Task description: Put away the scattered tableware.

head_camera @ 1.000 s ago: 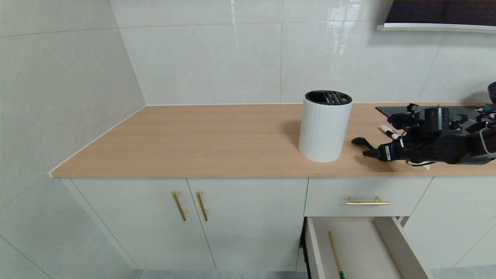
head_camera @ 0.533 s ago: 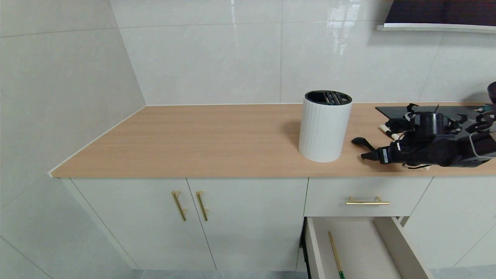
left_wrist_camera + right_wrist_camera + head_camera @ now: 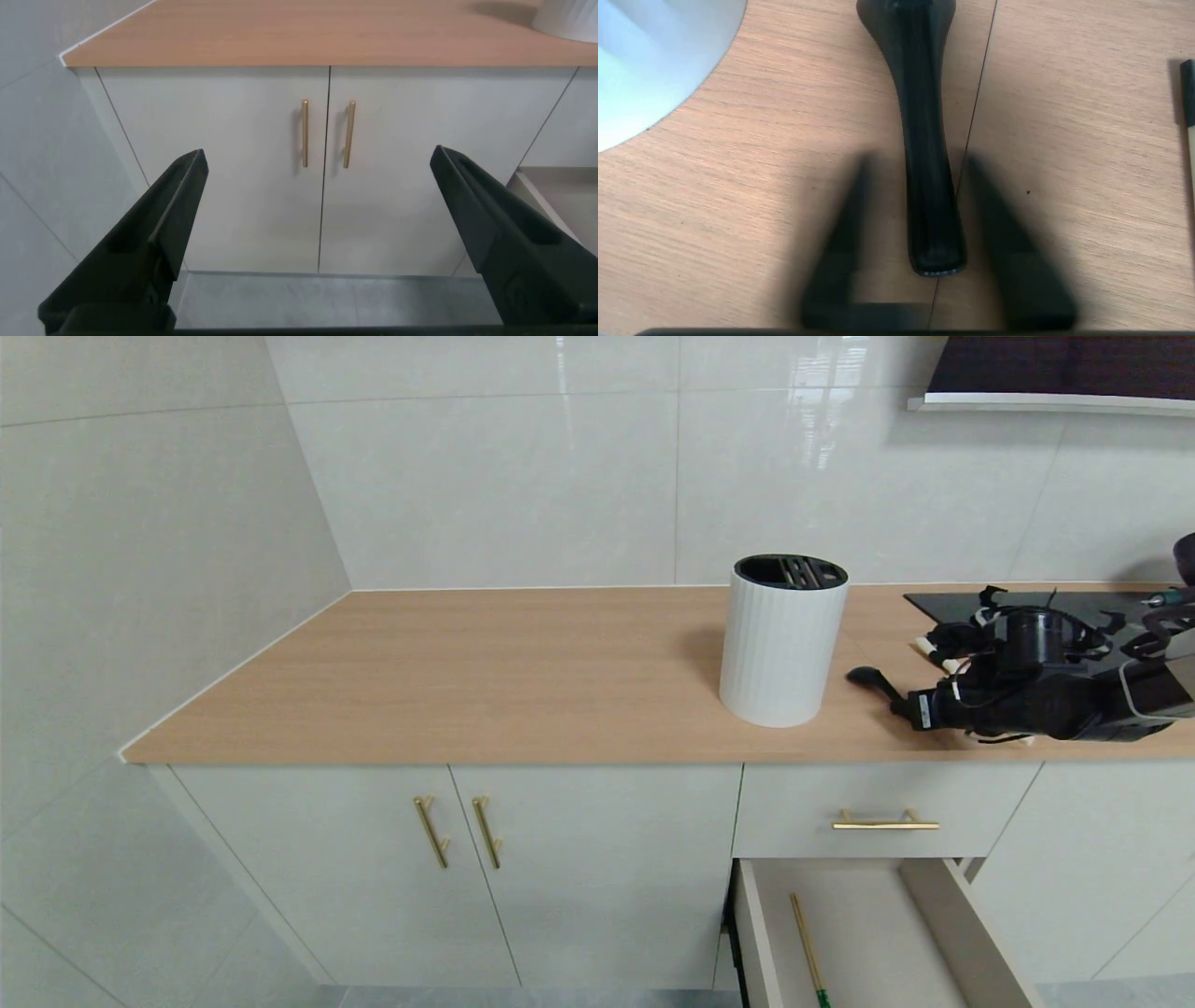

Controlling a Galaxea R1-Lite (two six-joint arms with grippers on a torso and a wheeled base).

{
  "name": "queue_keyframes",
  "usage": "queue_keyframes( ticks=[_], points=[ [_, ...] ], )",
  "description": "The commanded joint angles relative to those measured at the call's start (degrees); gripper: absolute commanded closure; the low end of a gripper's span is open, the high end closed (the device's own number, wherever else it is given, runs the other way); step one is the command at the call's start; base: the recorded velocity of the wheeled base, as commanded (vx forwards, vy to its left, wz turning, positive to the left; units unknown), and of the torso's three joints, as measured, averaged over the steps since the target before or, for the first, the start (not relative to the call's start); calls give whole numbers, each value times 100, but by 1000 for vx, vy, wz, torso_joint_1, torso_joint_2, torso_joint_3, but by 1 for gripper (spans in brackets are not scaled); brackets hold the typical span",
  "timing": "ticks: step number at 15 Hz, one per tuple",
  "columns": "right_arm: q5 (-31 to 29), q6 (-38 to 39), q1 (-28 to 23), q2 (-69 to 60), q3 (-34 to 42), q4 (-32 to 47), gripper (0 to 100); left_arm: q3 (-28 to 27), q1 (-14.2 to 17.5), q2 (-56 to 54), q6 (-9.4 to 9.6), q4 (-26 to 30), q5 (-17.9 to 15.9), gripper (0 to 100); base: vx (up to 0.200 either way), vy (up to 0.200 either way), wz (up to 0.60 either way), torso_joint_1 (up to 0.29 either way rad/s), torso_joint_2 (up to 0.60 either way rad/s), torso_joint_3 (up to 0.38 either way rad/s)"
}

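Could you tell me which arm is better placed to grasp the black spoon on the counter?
Right: the right gripper is closing on the handle of the black spoon on the counter, while the left gripper hangs low before the cabinet doors.

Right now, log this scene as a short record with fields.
Counter: light wooden countertop
Holder: white ribbed cylindrical utensil holder, upright on it
Utensil: black long-handled spoon, lying flat right of the holder
Right gripper: jaws closing, either side of the spoon's handle
Left gripper: jaws open, facing white cabinet doors
Drawer: open white drawer, thin golden chopstick inside
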Motion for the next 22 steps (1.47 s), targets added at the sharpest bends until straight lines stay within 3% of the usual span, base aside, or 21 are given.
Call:
queue_keyframes(
  ticks=[1, 8, 11, 16, 22],
  points=[
    [1, -7, 4, 91, -12, 29, 100, 1, 1, 0, -1, -4, 2, 0, 0, 0, 0, 0, 0, 0],
    [-8, 54, 13, -181, 94, 47, 100, 1, 1, 0, -1, -4, 2, 0, 0, 0, 0, 0, 0, 0],
    [-8, 344, 31, -1227, 1016, 38, 100, 1, 1, 0, -1, -4, 2, 0, 0, 0, 0, 0, 0, 0],
    [19, 617, 31, -3749, 3609, 47, 100, 1, 1, 0, -10, -4, 2, 0, 0, 0, 0, 0, 0, 0],
    [-52, 485, 40, -4848, 5710, 372, 100, 1, 1, 0, -1, -4, 2, 0, 0, 0, 0, 0, 0, 0]
  ],
)
